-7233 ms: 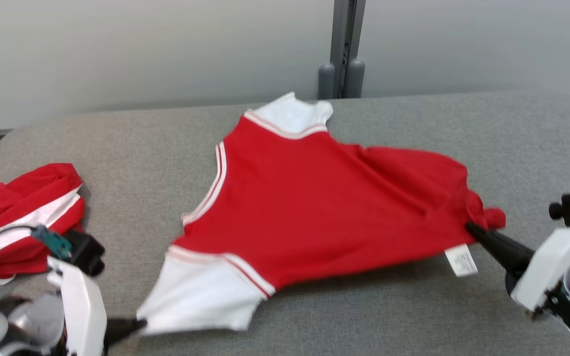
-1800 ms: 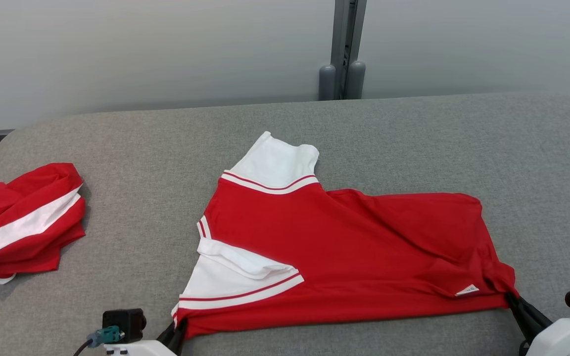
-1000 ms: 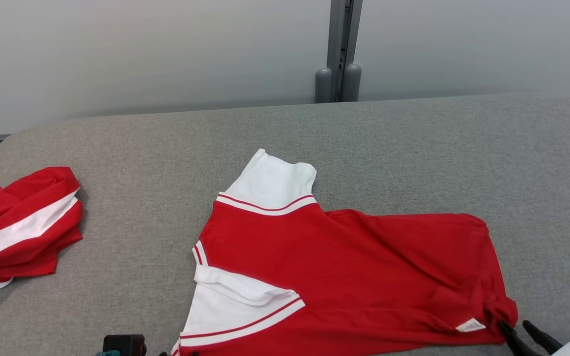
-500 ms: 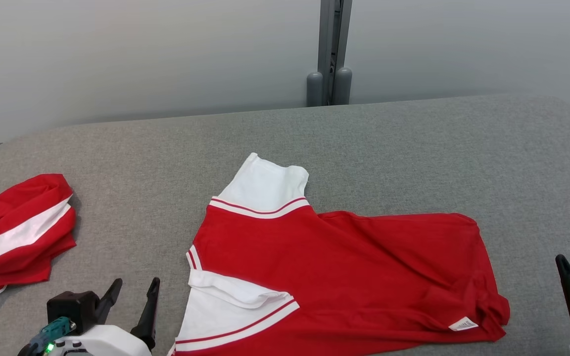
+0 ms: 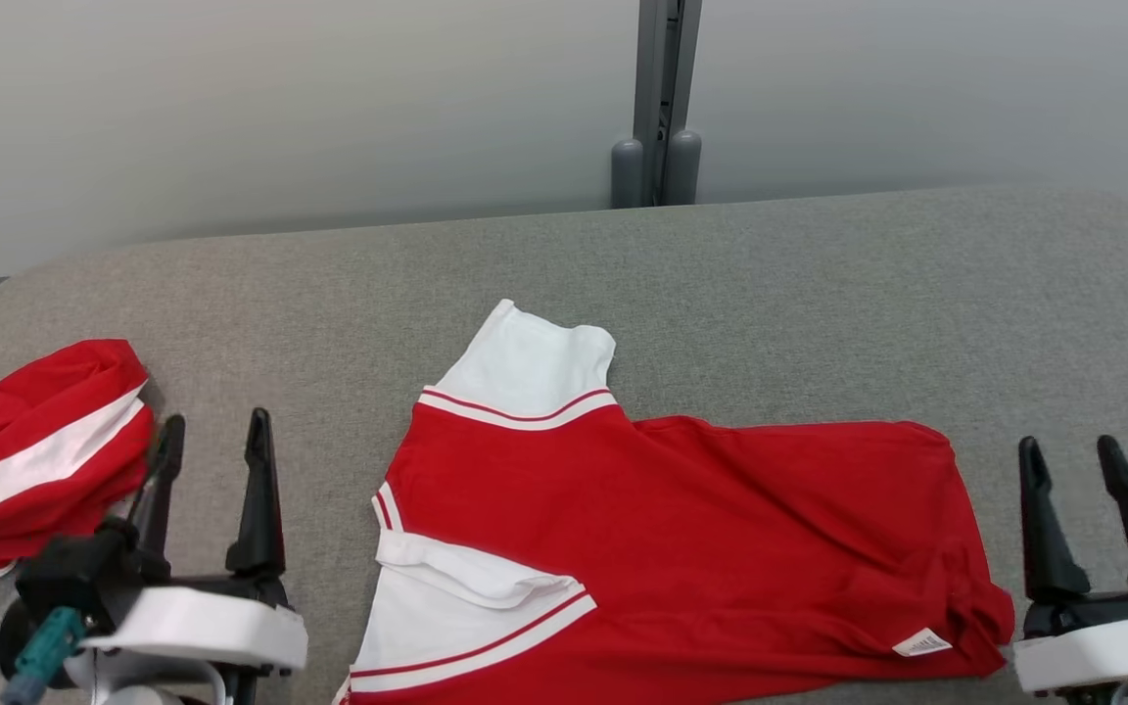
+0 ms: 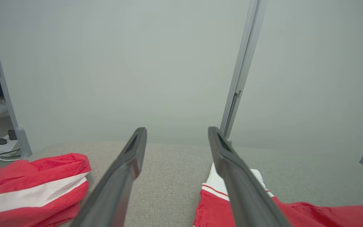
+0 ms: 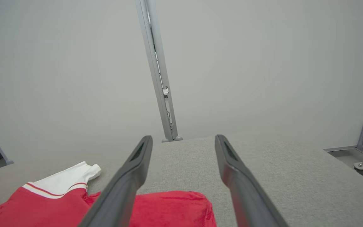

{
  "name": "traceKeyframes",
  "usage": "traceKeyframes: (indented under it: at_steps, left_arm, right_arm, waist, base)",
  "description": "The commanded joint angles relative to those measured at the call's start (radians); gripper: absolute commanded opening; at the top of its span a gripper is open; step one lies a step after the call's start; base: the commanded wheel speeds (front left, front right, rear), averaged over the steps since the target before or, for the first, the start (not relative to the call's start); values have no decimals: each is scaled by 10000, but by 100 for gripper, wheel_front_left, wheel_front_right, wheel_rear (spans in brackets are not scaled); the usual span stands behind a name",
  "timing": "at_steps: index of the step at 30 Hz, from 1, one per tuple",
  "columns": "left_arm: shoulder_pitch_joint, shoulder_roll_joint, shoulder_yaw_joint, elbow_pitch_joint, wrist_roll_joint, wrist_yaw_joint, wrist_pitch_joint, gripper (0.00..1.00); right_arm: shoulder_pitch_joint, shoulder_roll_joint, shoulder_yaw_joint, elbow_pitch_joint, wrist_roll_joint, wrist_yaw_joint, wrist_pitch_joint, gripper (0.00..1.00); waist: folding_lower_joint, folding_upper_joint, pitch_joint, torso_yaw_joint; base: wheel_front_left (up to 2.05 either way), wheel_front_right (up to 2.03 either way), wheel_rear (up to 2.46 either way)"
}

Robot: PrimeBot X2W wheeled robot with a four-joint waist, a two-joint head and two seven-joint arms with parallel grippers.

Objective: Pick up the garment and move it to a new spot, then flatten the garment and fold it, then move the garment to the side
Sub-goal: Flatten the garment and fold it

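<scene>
In the middle of the grey surface [image 5: 819, 294], toward its near edge, I see the red garment [image 5: 681, 529] lying spread out, neck end to the left, hem to the right. One white sleeve [image 5: 530, 362] sticks out on the far side. The other white sleeve [image 5: 466, 597], near-left, is creased over on itself w/ a fold across it. Body is mostly flat but wrinkled, esp. at the near-right corner, where a small white label [image 5: 921, 643] shows. My left pincer [image 5: 215, 421] sits just left of the garment, fingers wide apart, nothing btwn them, clear of that cloth. My right pincer [image 5: 1068, 446] sits just right of the hem, fingers also apart and empty, off the fabric. At the surface's left edge: a second red-and-white piece [image 5: 35, 460], bunched in a heap, just beside the left pincer; can't tell if they touch. Behind the surface, a pale wall [image 5: 280, 98] w/ a grey upright post [image 5: 657, 98].
</scene>
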Motion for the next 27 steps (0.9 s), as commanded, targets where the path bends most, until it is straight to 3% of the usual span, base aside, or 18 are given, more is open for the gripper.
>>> traceKeyframes:
  at_steps: [1,10,13,19,27]
  left_arm:
    - [348,-211,206,111,299,-247,9,100]
    - [756,-2005,1699,1503,1866,-2374,5,100]
    - [660,-2291,1963,1740,2163,-2771,5,100]
    - [392,-2539,2251,2036,2556,-3258,4,100]
    - [-805,-2192,1973,2828,2925,-3888,406,100]
  right_arm:
    - [13,13,104,45,-115,2,-64,100]
    - [-212,-71,461,263,-337,2,-71,100]
    - [-257,-154,337,298,-421,2,-69,100]
    - [-584,-327,206,758,-456,2,-63,100]
    - [-2424,-981,890,3045,213,2,356,100]
  waist:
    - [0,0,14,12]
    - [0,0,118,131]
    - [0,0,158,103]
    - [0,0,314,-49]
    - [0,0,981,-422]
  base:
    - [0,0,0]
    - [0,0,0]
    - [0,0,0]
    - [0,0,0]
    - [0,0,0]
